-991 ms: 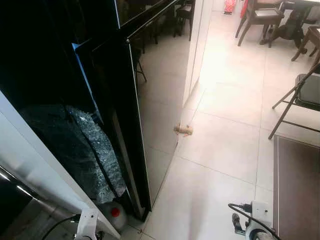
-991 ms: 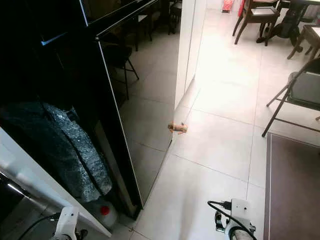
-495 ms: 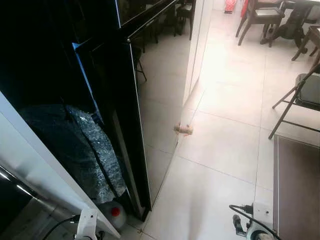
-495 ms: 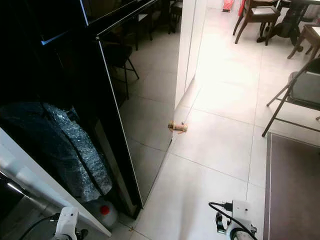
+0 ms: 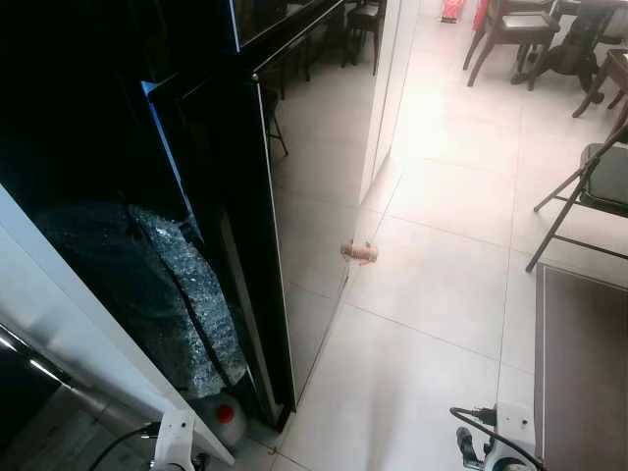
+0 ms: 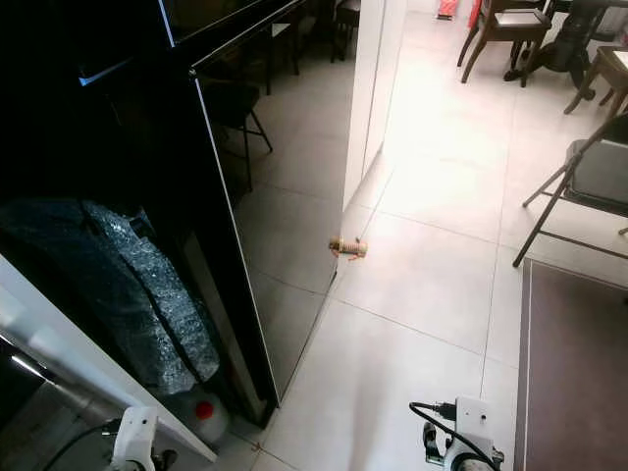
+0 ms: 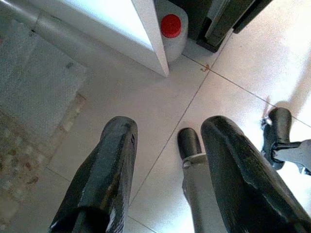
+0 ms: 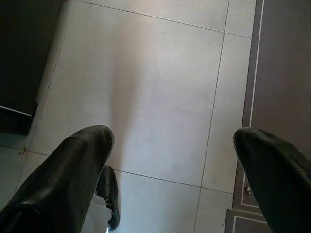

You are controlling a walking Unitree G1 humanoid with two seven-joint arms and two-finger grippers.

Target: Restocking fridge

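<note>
A tall glossy black fridge (image 5: pixel 314 186) stands on my left, and its shiny face mirrors the floor and chairs. A dark crinkled sheet (image 5: pixel 157 285) leans against its lower part. Below that sits a white jug with a red cap (image 5: pixel 226 416), also seen as the jug (image 7: pixel 170 26) in the left wrist view. My left gripper (image 7: pixel 170 128) hangs low over the tiles, open with nothing in it. My right gripper (image 8: pixel 172 136) is open and wide above bare tiles. Both wrists, the left wrist (image 5: pixel 175 446) and the right wrist (image 5: pixel 500 446), sit at the picture's lower edge.
A white slanted panel (image 5: pixel 78 324) crosses the lower left. A small wooden piece (image 5: pixel 359 252) lies on the tiles by the fridge corner. A folding chair (image 5: pixel 589 186) and a brown mat (image 5: pixel 584 363) are on the right, with dining chairs (image 5: pixel 510 34) far back.
The camera has hardly shifted, and both wrists sit at about the same place in the picture. Nothing in the scene itself has moved.
</note>
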